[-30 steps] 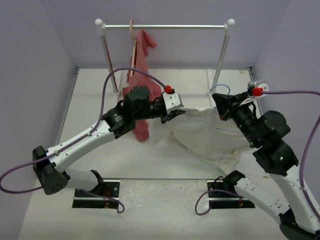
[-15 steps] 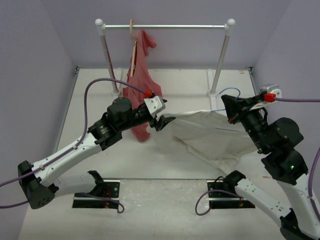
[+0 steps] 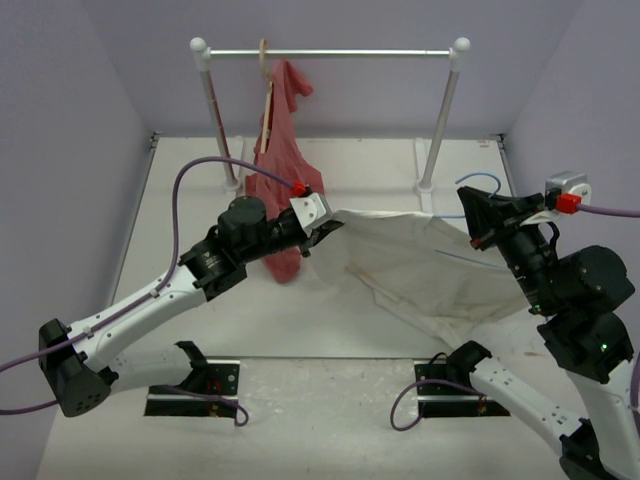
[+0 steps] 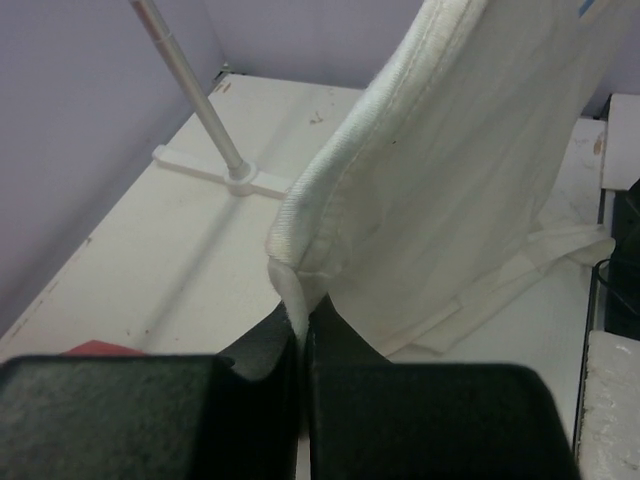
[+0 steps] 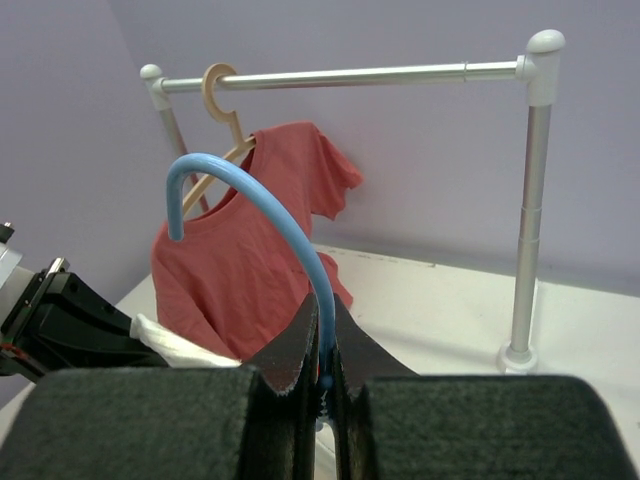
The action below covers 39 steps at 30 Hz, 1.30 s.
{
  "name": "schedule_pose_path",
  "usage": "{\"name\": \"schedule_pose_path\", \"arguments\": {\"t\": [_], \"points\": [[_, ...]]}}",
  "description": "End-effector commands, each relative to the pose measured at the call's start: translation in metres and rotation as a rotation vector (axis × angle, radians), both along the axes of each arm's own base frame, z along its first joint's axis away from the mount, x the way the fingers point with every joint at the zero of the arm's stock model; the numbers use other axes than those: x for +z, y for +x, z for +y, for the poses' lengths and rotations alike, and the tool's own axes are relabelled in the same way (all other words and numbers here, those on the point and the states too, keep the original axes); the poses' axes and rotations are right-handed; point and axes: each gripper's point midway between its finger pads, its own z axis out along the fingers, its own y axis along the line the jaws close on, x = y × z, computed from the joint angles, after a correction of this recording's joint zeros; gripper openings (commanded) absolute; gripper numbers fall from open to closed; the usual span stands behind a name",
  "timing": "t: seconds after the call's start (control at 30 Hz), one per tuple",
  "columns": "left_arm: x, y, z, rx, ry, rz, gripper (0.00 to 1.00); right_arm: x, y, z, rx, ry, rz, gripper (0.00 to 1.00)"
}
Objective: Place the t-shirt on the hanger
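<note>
Mid-task, shirt not on hanger yet.

- The left gripper is clamped tight, no gap between the fingers, pinching the thick stitched edge of the t-shirt. It looks like a hem or opening rim.
- The right gripper is closed on the neck of the hanger, just below the blue hook, which points up and toward the left arm.
- The t-shirt is stretched between the two arms. Its left end is lifted off the table at the left gripper. Its middle and near side sag and lie wrinkled on the table in front of the right arm.
- The hanger's hook sticks out above the cloth at the right gripper. A faint blue line shows across the cloth lower down in the top view. It may be a hanger arm inside or under the shirt, but the view is too poor to tell which.
- The red shirt hangs on its own wooden hanger from the rail at the back, behind the left arm. It is not part of the task.

Done, judging from this: both things are gripped, and the shirt is pulled open and taut toward the hanger.

Left to do:
- Get the hanger shoulders fully into the shirt.
- Bring the hook out through the collar.
- Settle the cloth evenly.
- Let go.
</note>
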Motion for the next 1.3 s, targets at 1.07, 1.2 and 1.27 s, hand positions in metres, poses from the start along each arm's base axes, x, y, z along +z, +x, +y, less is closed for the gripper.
{"name": "schedule_pose_path", "arguments": {"t": [1.07,1.2,1.27], "points": [[0.139,-0.006,0.052,0.131,-0.322,-0.144,1.0,0.014,0.021,-0.007,-0.094,-0.055,0.051,0.0],[0.172,-0.023,0.058,0.078,-0.352,-0.239,1.0,0.001,0.036,-0.002,-0.121,-0.059,0.142,0.0],[0.184,-0.024,0.043,0.02,-0.337,-0.264,1.0,0.004,0.035,0.01,-0.063,-0.039,0.151,0.0]]}}
